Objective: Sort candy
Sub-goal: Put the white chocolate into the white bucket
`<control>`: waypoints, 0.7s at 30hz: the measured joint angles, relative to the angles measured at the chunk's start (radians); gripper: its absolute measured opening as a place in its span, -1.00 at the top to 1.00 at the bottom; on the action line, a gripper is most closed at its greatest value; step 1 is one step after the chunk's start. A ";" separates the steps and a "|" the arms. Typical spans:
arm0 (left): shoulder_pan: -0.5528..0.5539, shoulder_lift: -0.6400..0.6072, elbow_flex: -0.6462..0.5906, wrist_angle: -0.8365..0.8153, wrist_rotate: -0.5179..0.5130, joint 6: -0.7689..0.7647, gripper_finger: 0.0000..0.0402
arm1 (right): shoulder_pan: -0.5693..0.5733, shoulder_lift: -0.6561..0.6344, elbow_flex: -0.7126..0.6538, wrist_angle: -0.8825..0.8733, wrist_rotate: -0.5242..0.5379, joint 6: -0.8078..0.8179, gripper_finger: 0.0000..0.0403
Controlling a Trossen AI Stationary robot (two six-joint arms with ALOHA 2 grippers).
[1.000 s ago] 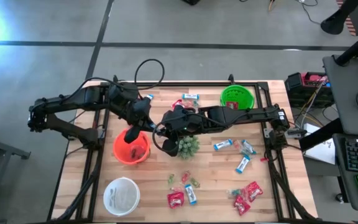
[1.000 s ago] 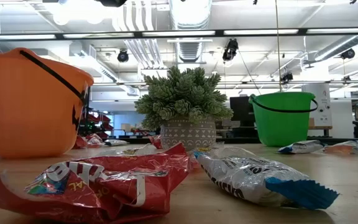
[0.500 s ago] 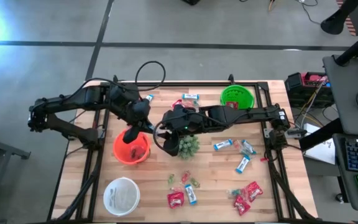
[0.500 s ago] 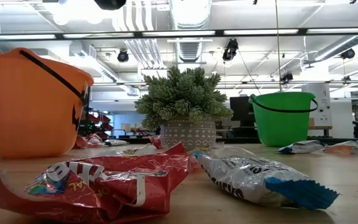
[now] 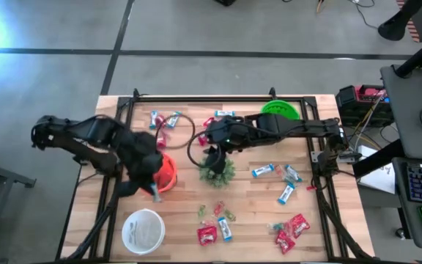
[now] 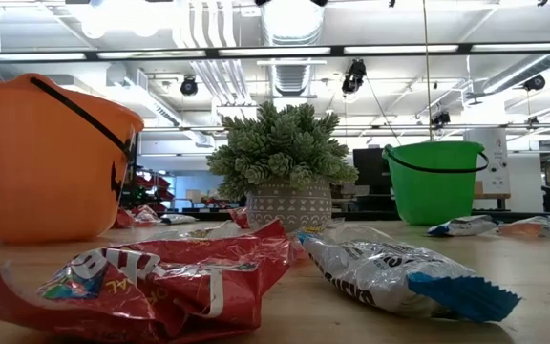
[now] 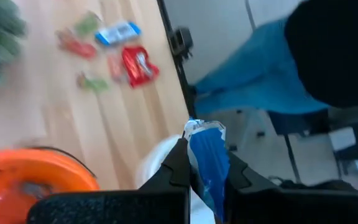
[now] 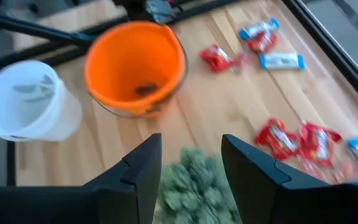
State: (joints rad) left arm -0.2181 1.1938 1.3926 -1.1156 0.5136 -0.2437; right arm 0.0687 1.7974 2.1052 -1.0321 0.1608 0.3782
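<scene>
My left gripper (image 5: 154, 191) hangs near the orange bowl's (image 5: 165, 172) near side, between it and the white bowl (image 5: 143, 229). It is shut on a blue-and-white candy bar (image 7: 205, 152). My right gripper (image 8: 194, 165) stands open over the spiky green plant (image 5: 217, 169) with nothing between its fingers. The orange bowl (image 8: 135, 65) has a dark red piece inside. Loose candy lies on the table: blue-and-white bars (image 5: 264, 171), red packets (image 5: 291, 229) and small green and pink pieces (image 5: 212, 210). The green bowl (image 5: 279, 111) stands at the far right. My left gripper pinches the blue-and-white bar between its two fingers, on the bar's lower part (image 7: 207, 174). The bar's crimped end (image 7: 199, 129) sticks out past the fingertips. The fingers slant downward, and the bar is lifted clear of the table.
More candy lies at the far left (image 5: 163, 119) and far middle (image 5: 224, 114) of the table. In the low view a red packet (image 6: 151, 277) and a blue-and-white bar (image 6: 399, 272) lie close in front. A black frame rail (image 5: 196, 97) runs round the table.
My left gripper has swung from above the orange bowl's far side toward the table's near edge, ending between the orange and white bowls, still shut on the blue-and-white bar. My right gripper has drawn back from the orange bowl's rim toward the table's right, over the plant.
</scene>
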 joint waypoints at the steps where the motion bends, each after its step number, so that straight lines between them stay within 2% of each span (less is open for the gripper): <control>1: -0.025 0.000 0.000 -0.007 -0.008 -0.023 1.00 | -0.004 0.000 0.000 -0.016 0.000 0.010 0.23; 11: -0.214 -0.002 -0.003 -0.078 -0.018 -0.240 1.00 | -0.010 0.000 0.000 -0.130 -0.003 0.023 0.22; 18: -0.265 -0.003 -0.052 -0.051 -0.103 -0.251 1.00 | -0.011 0.000 0.000 -0.143 -0.003 0.028 0.23; 21: -0.275 -0.004 -0.099 0.003 -0.105 -0.263 1.00 | -0.011 0.000 0.000 -0.143 -0.003 0.030 0.23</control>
State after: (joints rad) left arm -0.4929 1.1897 1.2940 -1.1127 0.4088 -0.5066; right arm 0.0582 1.7969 2.1052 -1.1749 0.1581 0.4084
